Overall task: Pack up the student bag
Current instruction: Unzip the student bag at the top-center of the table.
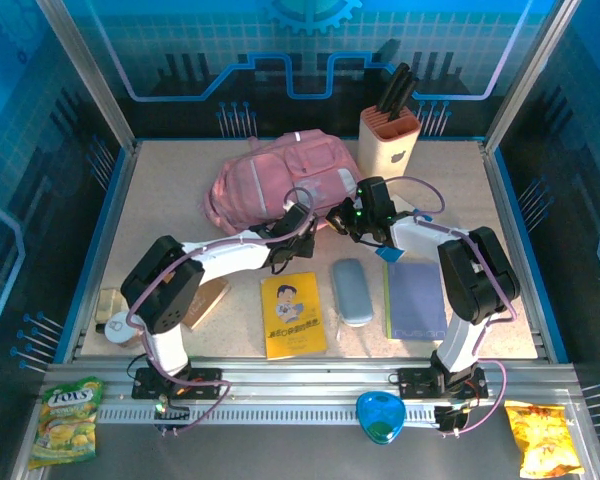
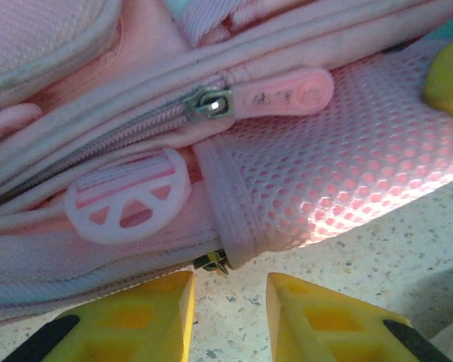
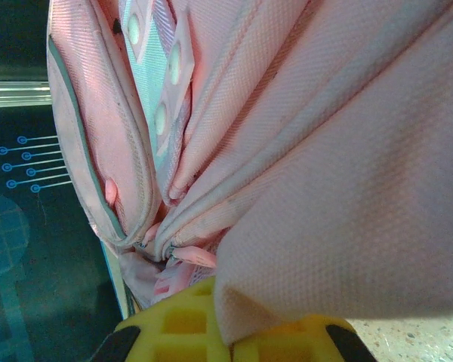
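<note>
Pink student bag [image 1: 280, 180] lies at the back-middle of the tabletop [image 1: 170, 200]. Right pincer [image 3: 223, 320] is clamped tight on bag fabric, likely steadying it. Left pincer [image 2: 230, 283] is part open and empty, just beside the lower zipper slider [image 2: 211, 262], probably lined up to unzip.

Speckled table [image 1: 180, 200]; on it student bag [image 1: 270, 175]; knife block [image 1: 388, 140]; yellow booklet [image 1: 293, 315]; grey case [image 1: 353, 292]; notebook [image 1: 418, 300]
</note>
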Controlling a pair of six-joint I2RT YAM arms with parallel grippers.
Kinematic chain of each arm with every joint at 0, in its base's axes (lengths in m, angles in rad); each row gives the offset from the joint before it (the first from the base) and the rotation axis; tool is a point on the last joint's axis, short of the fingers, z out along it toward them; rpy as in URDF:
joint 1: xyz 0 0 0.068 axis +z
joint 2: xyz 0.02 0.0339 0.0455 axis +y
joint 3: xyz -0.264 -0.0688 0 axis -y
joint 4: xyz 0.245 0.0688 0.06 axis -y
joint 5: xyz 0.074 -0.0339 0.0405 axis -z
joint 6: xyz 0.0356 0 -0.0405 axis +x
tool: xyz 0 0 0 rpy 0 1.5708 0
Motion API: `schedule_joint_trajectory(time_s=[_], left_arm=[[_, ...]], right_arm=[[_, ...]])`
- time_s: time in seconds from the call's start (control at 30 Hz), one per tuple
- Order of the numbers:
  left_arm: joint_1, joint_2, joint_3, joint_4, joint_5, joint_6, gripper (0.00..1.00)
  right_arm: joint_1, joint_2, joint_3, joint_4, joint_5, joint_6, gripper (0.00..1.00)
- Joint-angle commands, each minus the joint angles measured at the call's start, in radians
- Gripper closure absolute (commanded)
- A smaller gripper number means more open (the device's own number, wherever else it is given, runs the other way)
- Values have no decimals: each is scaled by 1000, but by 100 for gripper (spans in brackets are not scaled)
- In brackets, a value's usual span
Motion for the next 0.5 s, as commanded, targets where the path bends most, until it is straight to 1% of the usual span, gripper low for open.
schedule_joint_trajectory(time_s=[0.0,0.3,0.47], left_arm=[[-3,30,56,-43,-46,15,69],[-1,73,94,-47,-97,25,74],[-2,68,87,-51,-123,27,79]], right_arm=[[12,-48,39,72,-60,13,100],[12,-53,35,74,-64,14,100],[11,-53,33,73,-63,12,100]])
